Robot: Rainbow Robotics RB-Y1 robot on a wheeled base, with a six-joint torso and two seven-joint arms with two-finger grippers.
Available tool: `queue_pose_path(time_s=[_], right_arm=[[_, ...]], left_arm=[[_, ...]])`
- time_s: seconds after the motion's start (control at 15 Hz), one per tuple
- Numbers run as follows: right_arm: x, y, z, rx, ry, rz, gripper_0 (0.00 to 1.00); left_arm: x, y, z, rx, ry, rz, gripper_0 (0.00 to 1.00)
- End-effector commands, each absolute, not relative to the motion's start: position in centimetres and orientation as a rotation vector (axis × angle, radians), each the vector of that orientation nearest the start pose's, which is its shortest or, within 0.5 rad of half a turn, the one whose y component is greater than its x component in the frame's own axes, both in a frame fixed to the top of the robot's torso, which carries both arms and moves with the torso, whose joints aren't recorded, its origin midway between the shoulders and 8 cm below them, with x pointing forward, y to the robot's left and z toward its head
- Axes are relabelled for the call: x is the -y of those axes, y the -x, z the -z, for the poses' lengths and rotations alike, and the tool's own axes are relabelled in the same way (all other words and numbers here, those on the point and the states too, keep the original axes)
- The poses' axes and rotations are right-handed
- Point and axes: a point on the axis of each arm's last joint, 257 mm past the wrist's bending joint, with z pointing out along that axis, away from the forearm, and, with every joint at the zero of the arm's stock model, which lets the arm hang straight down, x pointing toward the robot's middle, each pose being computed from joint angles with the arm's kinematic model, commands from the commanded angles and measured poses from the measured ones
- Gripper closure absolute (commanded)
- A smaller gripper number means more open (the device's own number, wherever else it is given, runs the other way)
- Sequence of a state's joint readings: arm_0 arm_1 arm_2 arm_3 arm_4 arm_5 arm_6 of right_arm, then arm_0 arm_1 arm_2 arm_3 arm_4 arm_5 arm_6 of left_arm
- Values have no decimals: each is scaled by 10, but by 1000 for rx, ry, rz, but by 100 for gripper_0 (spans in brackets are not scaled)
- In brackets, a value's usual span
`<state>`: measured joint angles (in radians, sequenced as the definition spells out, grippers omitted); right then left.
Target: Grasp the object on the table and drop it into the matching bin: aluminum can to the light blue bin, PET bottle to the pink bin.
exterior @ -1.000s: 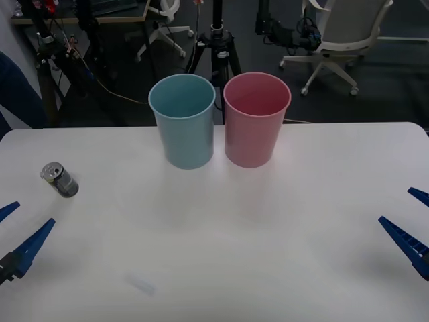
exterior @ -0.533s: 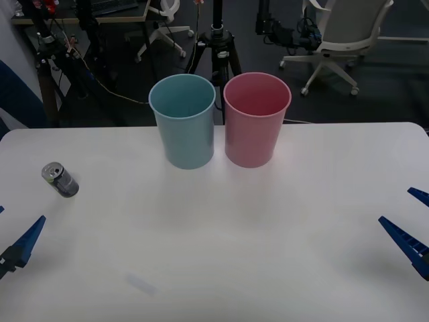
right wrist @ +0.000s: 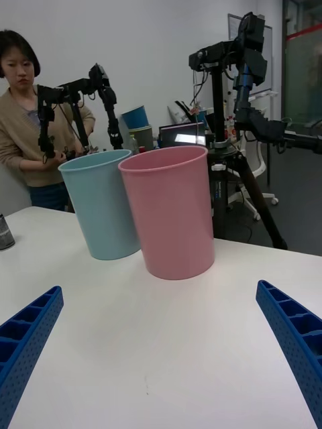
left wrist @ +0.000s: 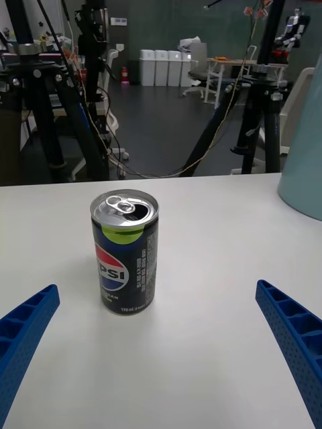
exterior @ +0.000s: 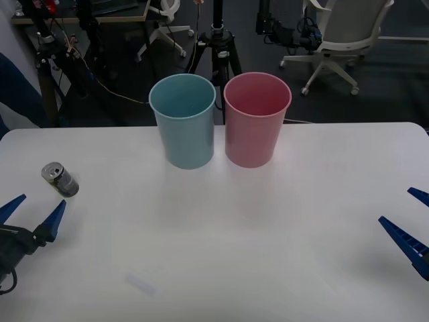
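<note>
Nearest, left gripper (exterior: 32, 216) low over the table (exterior: 268, 221) at its left edge, fingers spread wide; right gripper (exterior: 414, 225) likewise spread at the right edge. Just beyond the left gripper, aluminum can (left wrist: 124, 251) upright, untouched. Farthest back, light blue bin (exterior: 182, 121) and pink bin (exterior: 257, 119) side by side.

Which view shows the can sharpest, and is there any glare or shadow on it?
Left wrist view: the can is sharp, logo readable, silver top bright, faint shadow at its base on the table. Front view: can small, label unreadable, dim. Right wrist view: can cut by the edge.
</note>
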<state>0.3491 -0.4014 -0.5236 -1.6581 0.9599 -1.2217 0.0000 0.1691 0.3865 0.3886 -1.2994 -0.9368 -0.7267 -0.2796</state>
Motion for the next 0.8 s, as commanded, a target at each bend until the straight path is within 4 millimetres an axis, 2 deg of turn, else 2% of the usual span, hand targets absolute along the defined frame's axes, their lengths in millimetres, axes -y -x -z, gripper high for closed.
queue_pose_path(time_s=[0.07, 0.27, 0.8], right_arm=[[330, -342, 169, -1441, 465, -567, 0], [330, -342, 169, -1441, 465, -567, 0], [330, -342, 169, -1441, 465, -567, 0]], left_arm=[[-423, -458, 281, -1620, -109, 162, 0], [-426, -476, 285, -1622, -94, 159, 0], [-423, -504, 286, -1622, -93, 155, 0]])
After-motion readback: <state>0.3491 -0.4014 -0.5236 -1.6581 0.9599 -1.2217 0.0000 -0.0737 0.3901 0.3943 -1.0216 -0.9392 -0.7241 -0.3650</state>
